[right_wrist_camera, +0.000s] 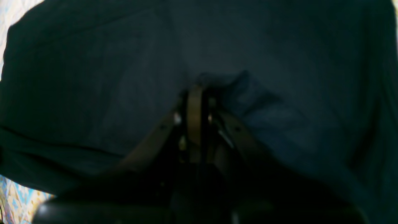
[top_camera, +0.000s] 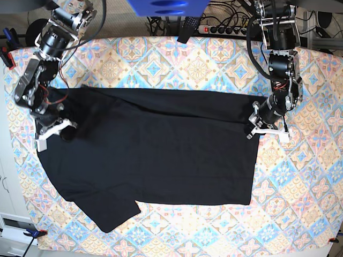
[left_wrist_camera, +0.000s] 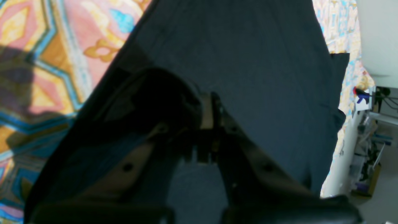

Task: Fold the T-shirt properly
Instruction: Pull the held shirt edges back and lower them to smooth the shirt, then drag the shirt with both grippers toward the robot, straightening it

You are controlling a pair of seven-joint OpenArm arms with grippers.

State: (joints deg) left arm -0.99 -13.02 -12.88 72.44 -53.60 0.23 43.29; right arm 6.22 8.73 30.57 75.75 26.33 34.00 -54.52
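Observation:
The black T-shirt point(top_camera: 161, 155) lies spread across the patterned cloth, with one short sleeve point(top_camera: 107, 217) sticking out at its lower left. My left gripper point(top_camera: 258, 124) sits at the shirt's right edge. In the left wrist view it point(left_wrist_camera: 211, 102) is shut, with the dark T-shirt point(left_wrist_camera: 248, 56) fabric bunched around its tips. My right gripper point(top_camera: 61, 131) is at the shirt's left edge. In the right wrist view it point(right_wrist_camera: 199, 90) is shut on a small pucker of the T-shirt point(right_wrist_camera: 108, 77).
A colourful patterned tablecloth point(top_camera: 161, 64) covers the table. A short black piece shows at the back edge, below a blue object point(top_camera: 166, 6). A red clamp point(top_camera: 5, 53) sits on the left edge. Shelving and clutter point(left_wrist_camera: 370, 149) stand beyond the table.

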